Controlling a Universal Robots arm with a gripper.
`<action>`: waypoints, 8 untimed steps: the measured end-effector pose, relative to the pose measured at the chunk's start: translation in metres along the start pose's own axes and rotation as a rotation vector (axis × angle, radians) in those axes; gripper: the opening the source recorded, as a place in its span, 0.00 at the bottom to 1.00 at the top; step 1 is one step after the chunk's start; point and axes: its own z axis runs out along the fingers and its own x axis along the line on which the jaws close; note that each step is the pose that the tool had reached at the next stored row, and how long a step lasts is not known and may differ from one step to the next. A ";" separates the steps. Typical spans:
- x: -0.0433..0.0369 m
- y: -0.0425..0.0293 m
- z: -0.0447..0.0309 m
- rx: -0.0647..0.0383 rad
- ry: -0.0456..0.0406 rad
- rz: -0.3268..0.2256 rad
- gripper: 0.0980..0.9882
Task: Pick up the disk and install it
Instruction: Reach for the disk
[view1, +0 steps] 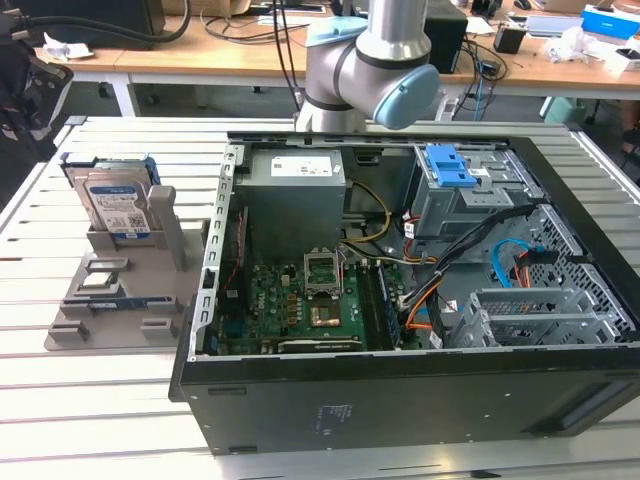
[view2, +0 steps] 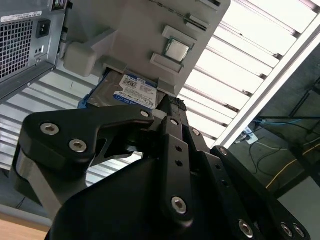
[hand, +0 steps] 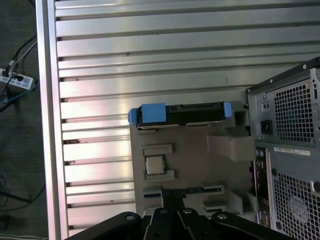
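The disk (view1: 118, 205) stands upright in a slot of a grey holder (view1: 110, 300) on the slatted table, at the exterior view's left. It is silver with a white-and-blue label and a blue frame. In the first wrist view I look down on the disk's (hand: 180, 114) top edge with blue corners. My black gripper (hand: 172, 195) hangs over the holder (hand: 200, 165), apart from the disk. The second wrist view has the disk's (view2: 131, 92) label just beyond the gripper (view2: 170, 105). Nothing is held.
The open computer case (view1: 400, 260) lies to the exterior view's right of the holder, with a drive bay and blue latch (view1: 450, 170) at its back. A small square chip (hand: 154, 164) rests on the holder. The arm (view1: 370, 60) rises behind the case.
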 end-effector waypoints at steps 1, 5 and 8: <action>0.0013 -0.0001 0.0000 0.000 0.0001 0.000 0.01; 0.0096 -0.0008 -0.0001 0.000 0.0001 0.000 0.01; 0.0151 -0.0003 0.0005 0.000 -0.0001 0.000 0.01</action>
